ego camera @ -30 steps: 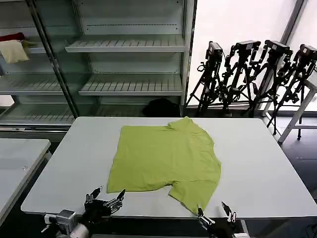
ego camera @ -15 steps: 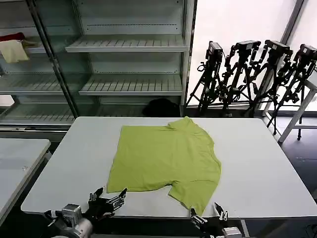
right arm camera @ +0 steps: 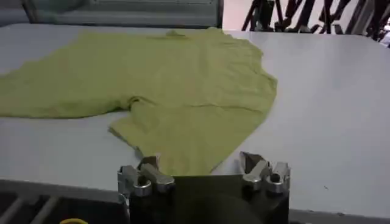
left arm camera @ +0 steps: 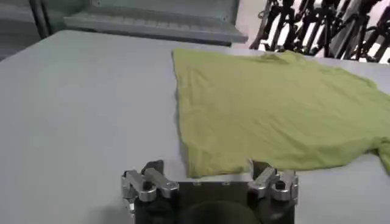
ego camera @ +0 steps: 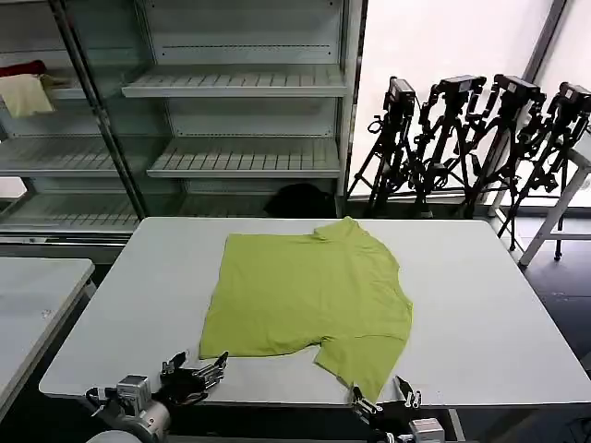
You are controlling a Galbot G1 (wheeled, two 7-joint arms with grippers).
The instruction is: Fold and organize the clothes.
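Head view: the white table (ego camera: 480, 305) takes up most of the scene, and the lime-green T-shirt (ego camera: 309, 295) lies flat on it near the middle, plain side up. Its collar points to the right, and one sleeve lies spread toward the near right. Behind the table stand metal shelves (ego camera: 240, 92), almost bare except for a pale yellow cloth (ego camera: 25, 94) and a red cloth (ego camera: 23, 68) at the far left. A row of black tripods (ego camera: 480, 138) leans at the far right, well apart from the work.

Both grippers sit low at the near table edge. The left gripper (ego camera: 196, 371) is just near of the shirt's near-left corner with its fingers spread and the corner between them, not yet gripped. The right gripper (ego camera: 380, 402) is just near of the sleeve hem, released as well.

The step in hand looks like a first grasp for folding. To do it well, each claw should pinch only the shirt's near edge, both layers together, and the two should lift evenly so the cloth does not bunch or drag off the edge. Nothing on the table blocks the reach.
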